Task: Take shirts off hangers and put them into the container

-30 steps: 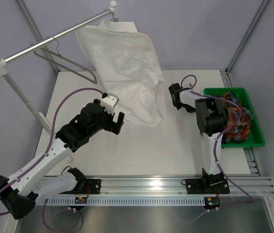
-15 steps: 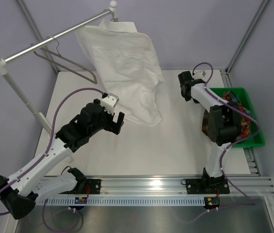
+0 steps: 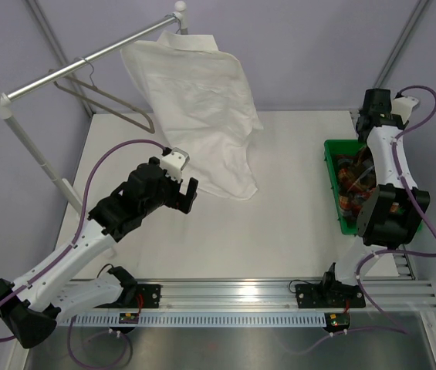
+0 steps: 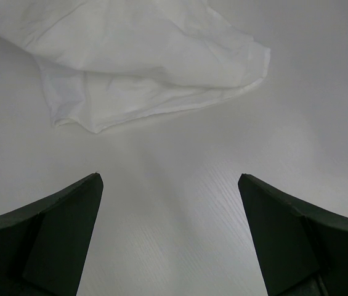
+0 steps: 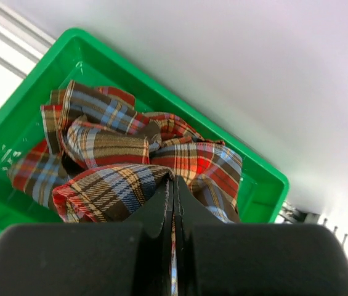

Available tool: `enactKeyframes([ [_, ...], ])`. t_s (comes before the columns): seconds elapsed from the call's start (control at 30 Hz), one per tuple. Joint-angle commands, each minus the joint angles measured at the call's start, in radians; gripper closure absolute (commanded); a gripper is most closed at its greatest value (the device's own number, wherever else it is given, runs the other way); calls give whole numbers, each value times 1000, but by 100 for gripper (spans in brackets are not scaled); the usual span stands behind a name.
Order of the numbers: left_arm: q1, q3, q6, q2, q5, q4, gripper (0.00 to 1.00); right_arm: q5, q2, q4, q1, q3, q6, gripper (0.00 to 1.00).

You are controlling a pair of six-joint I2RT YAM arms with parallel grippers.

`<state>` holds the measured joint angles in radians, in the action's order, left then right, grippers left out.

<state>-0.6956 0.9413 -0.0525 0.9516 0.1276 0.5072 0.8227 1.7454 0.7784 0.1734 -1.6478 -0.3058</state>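
The red-orange plaid collared shirt [image 5: 130, 154] is seen crumpled inside the shallow bright green plastic bin [image 5: 23, 102] at the right edge of the white table [image 3: 279, 231], and the right gripper [image 5: 175, 185] is held above it, fingers pressed together on a fold of the shirt. The larger plain off-white collared shirt [image 3: 202, 100] is hung from the long silver rail [image 3: 86, 65] over the far-left corner, its hem laid on the table, beside a bare dark wire hanger [image 3: 117, 104]. The left gripper [image 4: 169, 177] is held just short of that hem, fingers spread wide apart and empty.
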Motion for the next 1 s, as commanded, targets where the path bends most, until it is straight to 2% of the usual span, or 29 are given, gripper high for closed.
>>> enactKeyframes([
  [0.0,-4,13,2,-2,3,-29,1,-43,48,-37,32,-46,-46,100],
  [0.07,-4,11,2,-4,4,-30,1,-43,75,-53,43,-43,-38,100],
  [0.2,-4,10,2,4,4,-29,1,-141,167,-50,95,-41,-82,100],
  [0.6,-4,11,5,9,12,-27,1,-293,432,-39,124,-82,-23,100],
  [0.83,-4,11,6,16,20,-26,1,-361,538,48,123,-229,-10,100],
  [0.97,-4,10,6,19,21,-26,1,-398,582,96,124,-261,-32,91],
])
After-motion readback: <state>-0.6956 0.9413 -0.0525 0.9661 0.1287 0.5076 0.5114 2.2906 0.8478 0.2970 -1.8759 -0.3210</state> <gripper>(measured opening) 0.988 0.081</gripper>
